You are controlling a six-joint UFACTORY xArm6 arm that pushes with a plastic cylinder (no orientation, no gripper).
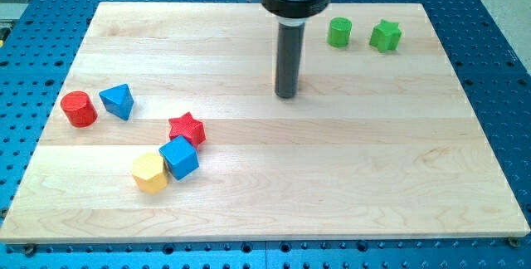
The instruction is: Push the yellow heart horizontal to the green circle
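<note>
The green circle [338, 32] is a short green cylinder near the view's top right of the wooden board [348, 178]. One yellow block [150, 172] lies at the lower left; its outline looks more hexagonal than heart-shaped. It touches a blue cube [179, 157]. My tip [286, 96] rests on the board in the upper middle, left of and below the green circle, far from the hexagonal yellow block and right at the yellow heart, which it mostly hides.
A green star [386, 36] sits just right of the green circle. A red star [187, 127] sits against the blue cube's top. A red cylinder [79, 109] and a blue triangular block [117, 100] lie at the left.
</note>
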